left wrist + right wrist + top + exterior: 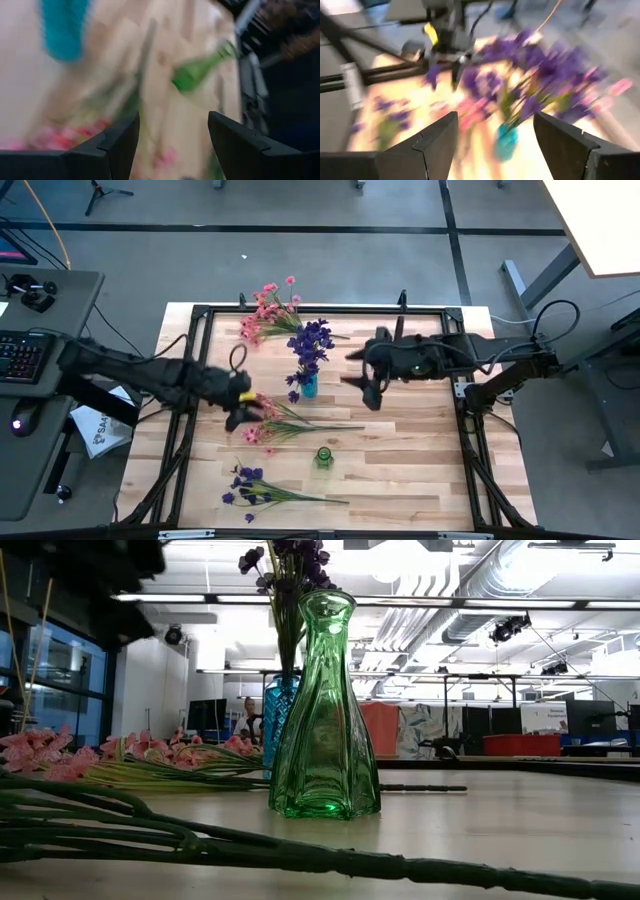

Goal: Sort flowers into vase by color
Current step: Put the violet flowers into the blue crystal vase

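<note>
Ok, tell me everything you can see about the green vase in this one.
The green vase looks like clear green glass, with ribbed, faceted sides, a narrow neck, a flared mouth and a wide foot. It stands upright and empty on the wooden table, toward the near edge in the high view, in front of the blue vase that holds purple flowers. Nothing touches it; green stems lie on the table close by.

Robotics laboratory: a framed wooden tabletop (400, 450) stands on a taped concrete floor beside a keyboard desk (40, 360), under exposed ceiling ducts (500, 580) and strip lighting.
</note>
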Robot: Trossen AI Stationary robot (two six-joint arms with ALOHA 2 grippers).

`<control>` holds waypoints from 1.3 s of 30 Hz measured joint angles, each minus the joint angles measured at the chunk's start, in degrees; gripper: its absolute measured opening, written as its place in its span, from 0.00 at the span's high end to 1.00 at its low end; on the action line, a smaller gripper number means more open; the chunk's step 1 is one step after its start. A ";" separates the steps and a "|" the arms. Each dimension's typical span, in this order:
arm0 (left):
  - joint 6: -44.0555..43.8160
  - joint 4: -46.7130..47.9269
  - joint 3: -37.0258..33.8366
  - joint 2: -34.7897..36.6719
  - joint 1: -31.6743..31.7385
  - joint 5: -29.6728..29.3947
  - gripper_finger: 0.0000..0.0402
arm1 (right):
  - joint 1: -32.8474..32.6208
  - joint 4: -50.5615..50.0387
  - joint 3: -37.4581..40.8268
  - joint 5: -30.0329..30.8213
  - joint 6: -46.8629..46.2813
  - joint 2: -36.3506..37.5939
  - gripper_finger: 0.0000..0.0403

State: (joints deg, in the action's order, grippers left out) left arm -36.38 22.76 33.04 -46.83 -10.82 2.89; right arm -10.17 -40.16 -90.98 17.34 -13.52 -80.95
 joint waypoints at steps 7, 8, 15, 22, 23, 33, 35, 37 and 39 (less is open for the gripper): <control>-4.04 0.09 0.00 0.00 -10.22 -11.07 0.44 | -4.61 -2.44 0.00 -17.54 -12.85 -4.16 0.37; -4.05 0.09 0.00 0.01 -10.64 -12.40 0.44 | -5.96 -2.48 0.00 -19.63 -13.58 -5.47 0.37; -2.26 0.13 0.00 0.00 -11.00 -14.05 0.44 | -16.46 -2.10 0.00 -22.51 -21.54 -16.82 0.37; 0.07 0.10 0.00 -0.14 -11.00 -14.71 0.44 | -22.27 6.91 0.00 -23.01 -26.95 -27.63 0.37; 0.24 0.16 0.00 -0.18 -11.00 -15.14 0.44 | -22.58 8.25 0.00 -23.35 -26.99 -28.89 0.37; -0.45 0.10 0.00 -0.20 -10.96 -17.17 0.44 | -25.86 14.70 0.00 -12.38 -20.32 -40.48 0.37; -1.53 0.12 0.00 -0.20 -10.96 -17.18 0.44 | -25.99 18.04 -0.01 -10.15 -18.67 -42.59 0.37; -2.62 0.11 0.00 -0.20 -10.96 -17.17 0.44 | -25.89 21.70 0.00 -8.60 -17.47 -44.52 0.37; -3.01 0.11 0.00 -0.20 -10.96 -17.19 0.44 | -25.86 25.31 -0.02 -8.11 -16.66 -46.16 0.37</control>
State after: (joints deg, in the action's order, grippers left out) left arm -39.40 22.87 33.04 -47.03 -21.78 -14.31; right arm -36.03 -14.85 -90.99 9.24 -30.18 -127.11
